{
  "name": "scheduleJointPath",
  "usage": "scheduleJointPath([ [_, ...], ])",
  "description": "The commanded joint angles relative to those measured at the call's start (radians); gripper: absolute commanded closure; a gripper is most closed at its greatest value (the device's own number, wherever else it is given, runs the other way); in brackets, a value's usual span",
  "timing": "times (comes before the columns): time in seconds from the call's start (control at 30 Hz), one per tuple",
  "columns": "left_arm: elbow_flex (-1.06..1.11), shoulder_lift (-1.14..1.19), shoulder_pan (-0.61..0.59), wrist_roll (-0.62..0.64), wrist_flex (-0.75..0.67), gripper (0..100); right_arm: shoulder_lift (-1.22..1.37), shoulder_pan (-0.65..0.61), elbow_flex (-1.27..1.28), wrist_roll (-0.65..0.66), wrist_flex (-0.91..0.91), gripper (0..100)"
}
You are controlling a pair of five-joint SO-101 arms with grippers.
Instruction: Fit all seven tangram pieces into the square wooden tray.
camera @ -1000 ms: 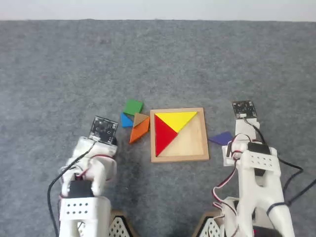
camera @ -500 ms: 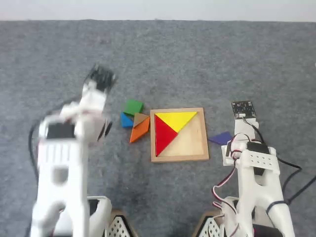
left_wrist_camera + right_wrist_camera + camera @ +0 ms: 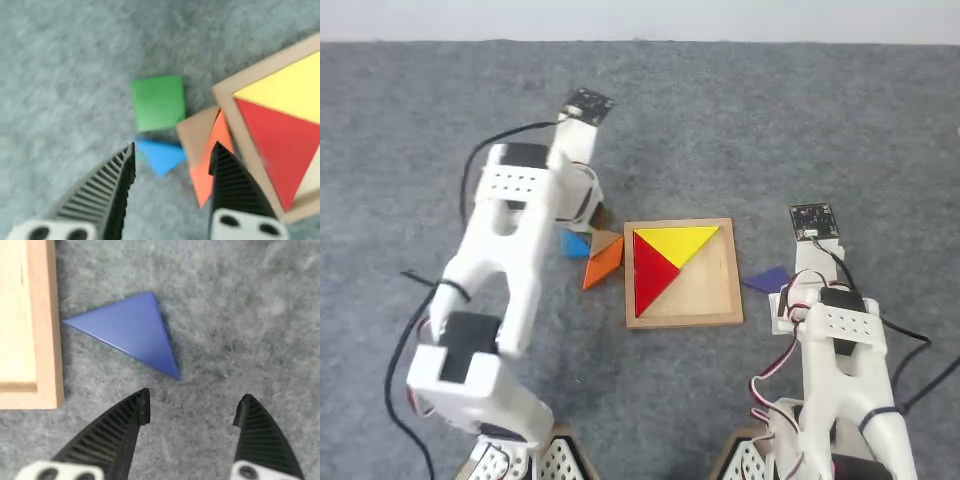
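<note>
Two of seven fitted in the tray (image 3: 728, 298): yellow triangle (image 3: 675, 242), red triangle (image 3: 650, 272). Left of it, under open left hand (image 3: 174, 150): green square (image 3: 157, 102), blue triangle (image 3: 161, 156), tan piece (image 3: 196, 132), orange piece (image 3: 206, 172). Right, by open right hand (image 3: 195, 401): violet triangle (image 3: 127, 332).

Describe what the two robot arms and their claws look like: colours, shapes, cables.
Both the left arm and right arm are blocky white plastic, each topped by a dark square board. Black cables loop along them. The left claw and right claw have black ribbed fingers on white bases.
</note>
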Motion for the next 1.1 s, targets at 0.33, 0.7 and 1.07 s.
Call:
scheduleJointPath([
  [0.33, -0.056, 0.241, 0.029, 0.014, -0.212, 76, 0.002, 0.007, -0.005, 0.000, -0.016, 72.3],
  [0.7, -0.252, 0.407, -0.086, -0.028, -0.123, 76, 0.002, 0.007, -0.005, 0.000, -0.016, 72.3],
  [1.07, -0.277, 0.255, -0.052, -0.034, 0.044, 76, 0.002, 0.007, -0.005, 0.000, -0.018, 72.3],
])
